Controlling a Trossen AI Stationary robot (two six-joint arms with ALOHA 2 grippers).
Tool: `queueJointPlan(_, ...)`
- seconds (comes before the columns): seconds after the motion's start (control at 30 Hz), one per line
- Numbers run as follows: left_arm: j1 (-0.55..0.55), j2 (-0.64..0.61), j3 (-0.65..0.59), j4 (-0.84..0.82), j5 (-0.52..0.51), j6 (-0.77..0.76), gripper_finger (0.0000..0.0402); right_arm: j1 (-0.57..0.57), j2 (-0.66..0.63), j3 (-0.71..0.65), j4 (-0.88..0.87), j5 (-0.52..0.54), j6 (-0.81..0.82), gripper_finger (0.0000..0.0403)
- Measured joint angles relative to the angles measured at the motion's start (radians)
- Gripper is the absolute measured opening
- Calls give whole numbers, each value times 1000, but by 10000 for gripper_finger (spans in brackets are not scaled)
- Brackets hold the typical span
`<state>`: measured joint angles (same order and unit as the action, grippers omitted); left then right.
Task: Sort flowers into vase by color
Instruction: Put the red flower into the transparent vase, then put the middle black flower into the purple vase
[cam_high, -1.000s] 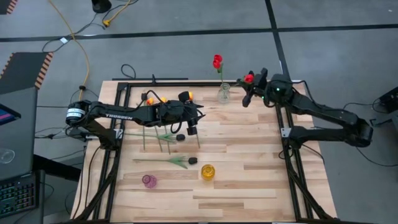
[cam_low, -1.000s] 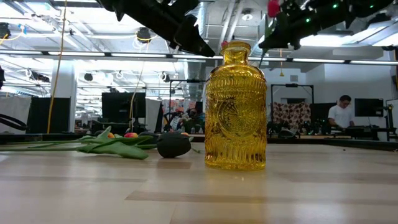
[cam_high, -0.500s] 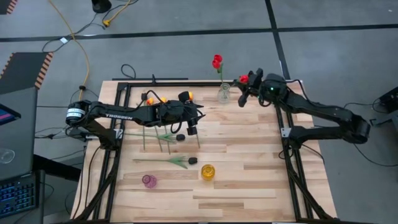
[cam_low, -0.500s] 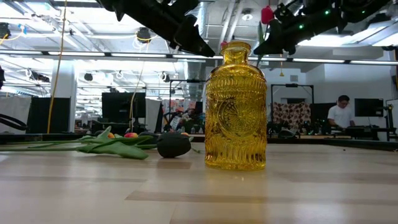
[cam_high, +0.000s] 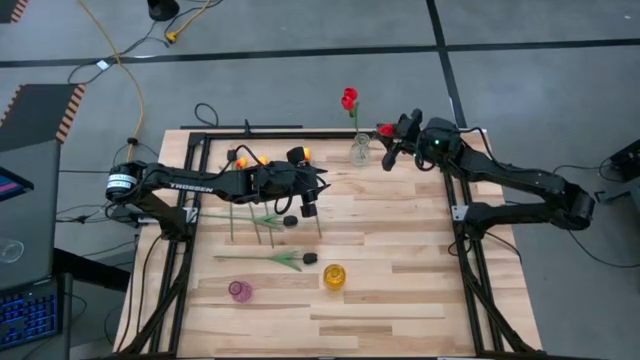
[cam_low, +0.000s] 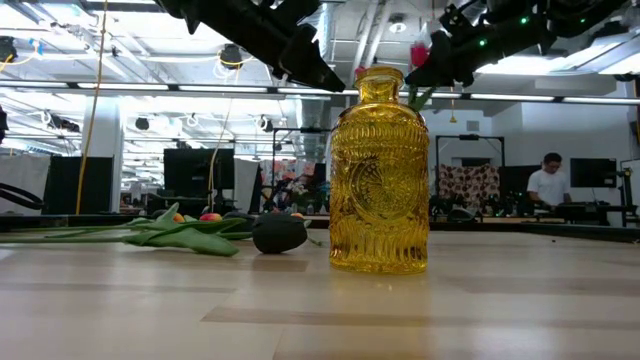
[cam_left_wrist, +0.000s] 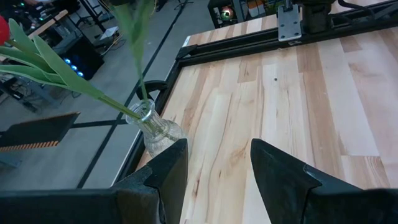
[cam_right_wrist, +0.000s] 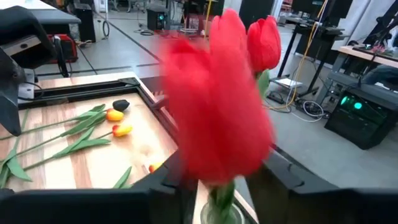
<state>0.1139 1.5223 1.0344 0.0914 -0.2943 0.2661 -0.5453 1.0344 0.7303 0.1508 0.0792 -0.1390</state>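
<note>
My right gripper (cam_high: 392, 142) is opening around a red tulip (cam_high: 385, 130) beside the clear vase (cam_high: 359, 151) at the far edge. Two red tulips (cam_high: 349, 98) stand in that vase. My left gripper (cam_left_wrist: 217, 168) is open and holds nothing. It hovers over mid-table (cam_high: 306, 196), with the clear vase (cam_left_wrist: 155, 130) ahead of it. Yellow-orange tulips (cam_high: 262, 160) and black-headed ones (cam_high: 290, 220) lie flat on the table under the left arm. In the low view the red head (cam_low: 420, 52) at my right gripper shows above the yellow vase (cam_low: 380, 170). My right gripper is letting go of the red tulip's stem (cam_right_wrist: 224, 191) just under the head (cam_right_wrist: 217, 106), between the two fingers. It comes from the table's right side, roughly level. The flower is lifted clear of the table, and its green leaves (cam_low: 415, 95) hang below the gripper.
A yellow vase (cam_high: 333, 276) and a small pink vase (cam_high: 239, 290) stand near the table's near edge. A black tulip (cam_high: 310, 258) lies just beyond the yellow vase. A black metal frame (cam_high: 210, 135) runs round the table. A person (cam_low: 548, 185) is far behind.
My right gripper has carried the red tulip a little toward the table's left and down, closer to the clear vase. It has begun to open around the flower. The left arm has kept still.
</note>
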Motion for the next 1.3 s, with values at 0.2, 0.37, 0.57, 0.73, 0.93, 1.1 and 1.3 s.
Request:
queueJointPlan(0.2, 0, 0, 0, 0, 0, -1, 165, -1, 0, 0, -1, 2, 0, 193)
queueJointPlan(0.37, 0, 0, 0, 0, 0, -1, 165, -1, 0, 0, -16, 3, 0, 216)
queueJointPlan(0.57, 0, 0, 0, 0, 0, -1, 165, -1, 0, 19, -100, 61, 0, 235)
queueJointPlan(0.73, 0, 0, 0, 0, 0, 1, 165, -1, -1, 101, -288, 91, 0, 245)
queueJointPlan(0.93, 0, -29, 2, -34, 0, 0, 165, -1, -1, 171, -415, 91, 0, 246)
queueJointPlan(1.1, 0, -90, 2, -144, 1, -41, 165, 0, -1, 213, -509, 91, 0, 246)
queueJointPlan(1.3, 0, -155, 2, -363, 47, -122, 165, 0, -1, 234, -581, 90, 0, 246)
